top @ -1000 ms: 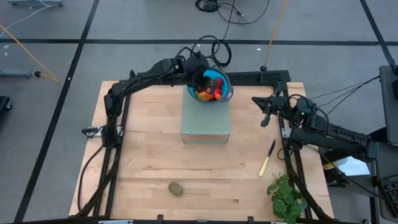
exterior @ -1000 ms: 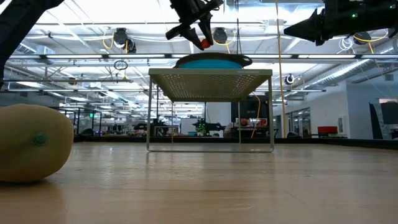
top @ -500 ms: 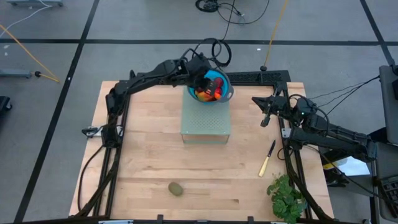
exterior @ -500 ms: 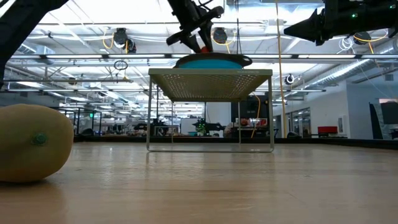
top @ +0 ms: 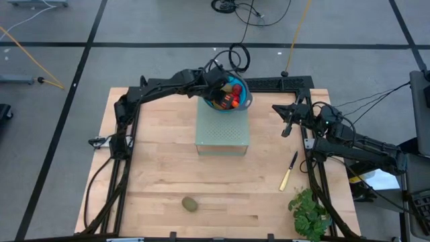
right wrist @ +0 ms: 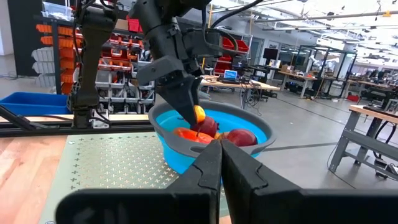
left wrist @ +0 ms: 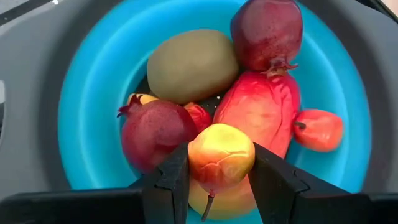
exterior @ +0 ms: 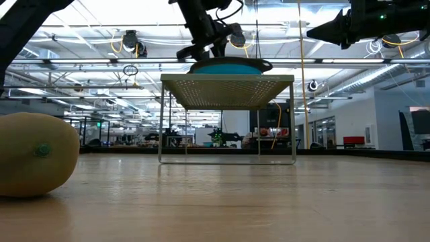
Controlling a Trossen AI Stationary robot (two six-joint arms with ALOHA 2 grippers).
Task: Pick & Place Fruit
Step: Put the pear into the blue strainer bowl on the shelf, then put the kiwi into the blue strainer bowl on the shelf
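A small yellow-orange fruit [left wrist: 221, 156] sits pinched between the fingers of the left claw [left wrist: 217, 180], held just above the blue bowl [left wrist: 93, 93] that stands on the raised perforated stand [top: 222, 128] at the far side of the table [top: 154, 168]. Below it the bowl already holds two dark red round fruits [left wrist: 267, 31], a brownish-green oval [left wrist: 191, 65], a large orange-red oblong [left wrist: 261, 112] and a tiny orange-red piece [left wrist: 318, 129]. Another green oval fruit [top: 191, 204] lies well apart on the table near its front edge. The right claw [top: 287, 119] waits clenched and empty beside the stand, with the knife [top: 289, 171] and leafy bunch [top: 310, 212] nearby. The pile is crowded, so a fruit released onto its rounded tops could roll and hop over the low rim; the claw could also nudge the bowl toward the stand's edge.
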